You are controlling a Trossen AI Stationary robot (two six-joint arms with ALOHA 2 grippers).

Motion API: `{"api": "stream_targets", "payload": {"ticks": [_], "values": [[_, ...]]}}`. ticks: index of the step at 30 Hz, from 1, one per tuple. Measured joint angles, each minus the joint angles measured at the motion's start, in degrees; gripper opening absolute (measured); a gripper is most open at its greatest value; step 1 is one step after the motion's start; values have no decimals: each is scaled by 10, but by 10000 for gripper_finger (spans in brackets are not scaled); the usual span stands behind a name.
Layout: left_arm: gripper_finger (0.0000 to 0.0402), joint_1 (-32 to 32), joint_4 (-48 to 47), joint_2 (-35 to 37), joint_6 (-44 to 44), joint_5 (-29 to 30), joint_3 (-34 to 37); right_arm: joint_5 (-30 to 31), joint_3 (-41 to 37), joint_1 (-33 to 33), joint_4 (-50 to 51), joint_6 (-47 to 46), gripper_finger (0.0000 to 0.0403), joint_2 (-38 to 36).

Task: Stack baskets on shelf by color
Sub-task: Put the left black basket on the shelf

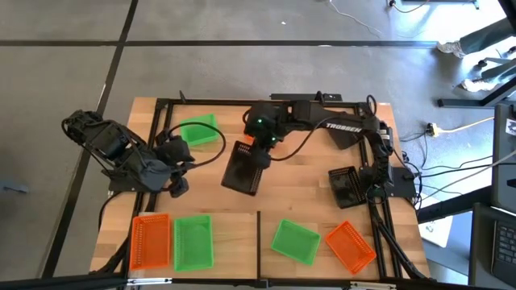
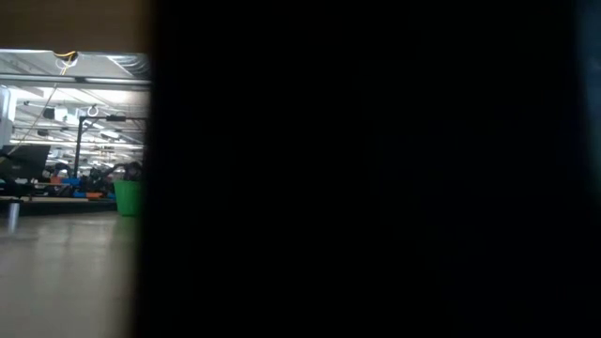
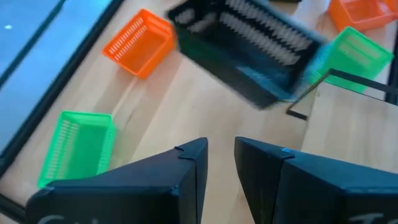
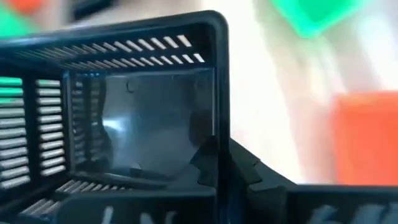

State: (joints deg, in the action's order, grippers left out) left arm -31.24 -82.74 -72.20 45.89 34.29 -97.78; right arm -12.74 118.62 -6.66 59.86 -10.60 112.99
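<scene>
"TROSSEN"-lettered right arm (image 1: pixel 339 125), its gripper (image 1: pixel 256 143) clamped on black basket (image 1: pixel 244 167); left gripper (image 1: pixel 177 187) parted, empty.

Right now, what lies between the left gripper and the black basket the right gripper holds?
In the high view, only bare tabletop and a loop of black cable separate the left gripper from the black basket clamped in the right gripper; the left wrist view shows just the tabletop there.

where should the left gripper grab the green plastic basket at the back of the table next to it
Probably on a long lattice wall of the green plastic basket, one finger inside and one outside. It sits mouth-up and apart from other baskets, so its thin rim is free from above. The left gripper hangs just in front of it with fingers apart. The right gripper grips a black lattice basket the same way.
</scene>
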Motion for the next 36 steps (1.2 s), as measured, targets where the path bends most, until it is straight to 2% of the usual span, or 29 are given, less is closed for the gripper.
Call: {"api": "stream_targets", "payload": {"ticks": [4, 9, 14, 23, 31, 36], "values": [[71, 0, -13, 0, 1, 25, 0, -56, 26, 2, 20, 12, 0, 0], [71, 0, -19, 0, 9, 53, 0, -58, 43, 22, 43, 50, 0, 0], [70, 0, -24, 0, 41, 85, 0, -66, 59, 55, 37, 51, 0, 1], [68, 12, -24, 0, 47, 98, 0, -65, 65, 114, -27, 4, 0, 7], [72, 17, -25, 0, 46, 92, 0, -46, 65, 138, -88, -60, 0, 41], [72, 17, -26, 0, 18, 75, 0, -43, 65, 155, -85, -113, 0, 78]]}}
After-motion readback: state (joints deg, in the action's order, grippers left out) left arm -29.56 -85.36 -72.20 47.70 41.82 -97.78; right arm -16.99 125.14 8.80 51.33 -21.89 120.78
